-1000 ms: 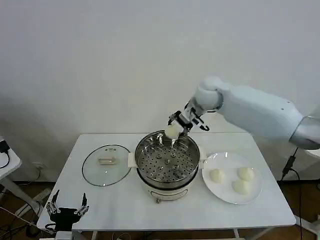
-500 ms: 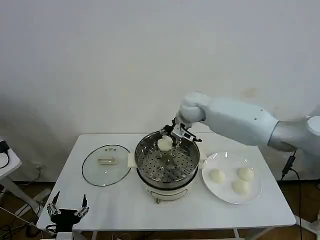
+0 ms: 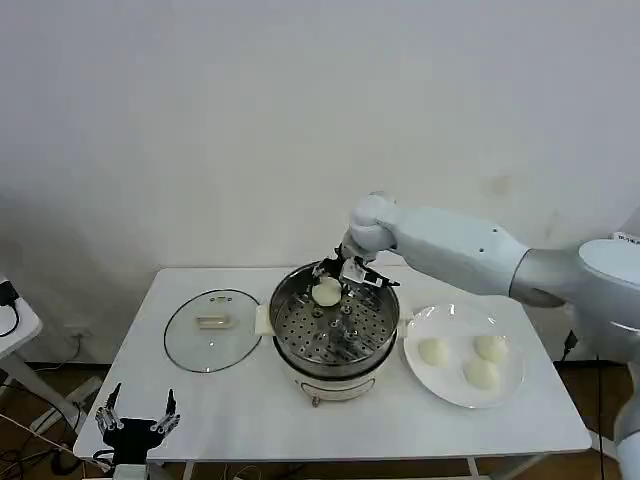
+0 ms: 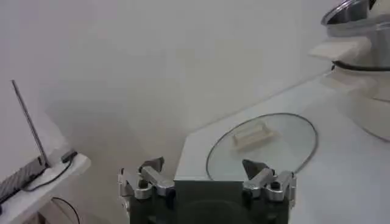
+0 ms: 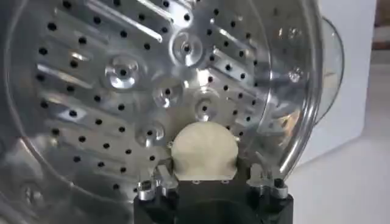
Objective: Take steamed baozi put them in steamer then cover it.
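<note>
Right gripper (image 3: 333,282) clamped on pale cream-white round bun (image 5: 203,151), inside shiny stainless-steel steamer pot (image 3: 383,305), just above perforated tray (image 5: 109,79) at far side. Best: lower until bun rests, then release gently. Left gripper (image 3: 134,420) spread apart, parked above table's near-left corner.

A pale baozi (image 5: 204,150) is clamped between the fingers of the right gripper (image 5: 207,182), held just above the perforated tray (image 5: 122,91) inside the shiny steamer (image 5: 298,109). A bit of white table (image 5: 341,176) can be spotted past the rim.
</note>
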You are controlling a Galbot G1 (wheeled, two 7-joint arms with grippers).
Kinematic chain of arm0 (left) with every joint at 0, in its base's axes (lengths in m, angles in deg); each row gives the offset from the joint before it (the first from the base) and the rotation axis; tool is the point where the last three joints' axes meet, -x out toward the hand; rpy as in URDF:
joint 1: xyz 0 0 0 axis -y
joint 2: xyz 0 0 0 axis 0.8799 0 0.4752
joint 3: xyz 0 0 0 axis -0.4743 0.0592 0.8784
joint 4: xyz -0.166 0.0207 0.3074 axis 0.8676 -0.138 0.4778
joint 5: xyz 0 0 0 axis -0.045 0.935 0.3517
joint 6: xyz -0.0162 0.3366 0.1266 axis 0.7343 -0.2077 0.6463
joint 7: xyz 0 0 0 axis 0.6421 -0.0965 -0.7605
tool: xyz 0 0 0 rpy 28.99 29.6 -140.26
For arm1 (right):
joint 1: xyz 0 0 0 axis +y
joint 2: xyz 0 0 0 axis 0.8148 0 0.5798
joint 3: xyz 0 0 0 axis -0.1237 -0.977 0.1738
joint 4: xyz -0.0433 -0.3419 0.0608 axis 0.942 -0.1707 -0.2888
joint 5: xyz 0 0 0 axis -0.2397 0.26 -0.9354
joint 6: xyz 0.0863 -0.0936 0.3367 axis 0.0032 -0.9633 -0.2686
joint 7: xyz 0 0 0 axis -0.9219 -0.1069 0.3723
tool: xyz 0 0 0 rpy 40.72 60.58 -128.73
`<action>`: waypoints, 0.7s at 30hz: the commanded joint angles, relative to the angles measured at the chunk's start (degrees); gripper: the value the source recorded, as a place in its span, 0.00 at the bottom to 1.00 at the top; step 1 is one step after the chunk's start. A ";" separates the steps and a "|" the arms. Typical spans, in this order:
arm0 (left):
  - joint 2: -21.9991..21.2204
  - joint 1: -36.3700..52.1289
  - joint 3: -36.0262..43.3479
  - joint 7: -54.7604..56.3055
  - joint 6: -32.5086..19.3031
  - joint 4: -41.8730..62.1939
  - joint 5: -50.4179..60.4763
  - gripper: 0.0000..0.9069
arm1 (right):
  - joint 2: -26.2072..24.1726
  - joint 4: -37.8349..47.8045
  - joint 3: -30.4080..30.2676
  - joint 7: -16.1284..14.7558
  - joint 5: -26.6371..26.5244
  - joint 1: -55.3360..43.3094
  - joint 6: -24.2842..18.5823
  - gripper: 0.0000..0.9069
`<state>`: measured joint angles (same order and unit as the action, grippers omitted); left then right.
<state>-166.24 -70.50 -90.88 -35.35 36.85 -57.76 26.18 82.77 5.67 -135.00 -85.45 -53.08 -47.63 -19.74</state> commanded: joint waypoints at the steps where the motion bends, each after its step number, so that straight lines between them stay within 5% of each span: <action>1: 0.01 -0.01 -0.04 0.02 0.00 0.01 0.02 1.00 | 0.91 3.18 0.82 0.40 4.63 0.60 -2.32 0.76; 14: -0.14 0.05 0.15 -0.09 0.11 -0.12 0.27 1.00 | 1.70 3.27 1.14 1.42 3.41 1.83 -3.44 0.77; 15: -0.14 0.04 0.15 -0.09 0.11 -0.12 0.27 1.00 | 1.69 3.20 1.14 1.40 3.43 1.83 -3.45 1.00; 21: -0.22 -0.13 0.26 -0.10 0.18 -0.41 0.32 1.00 | 0.70 1.29 -0.31 0.47 0.20 0.69 -2.57 1.00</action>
<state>-166.46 -70.63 -90.59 -35.44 36.97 -58.18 26.49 83.11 6.61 -135.14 -85.00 -52.89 -47.21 -21.57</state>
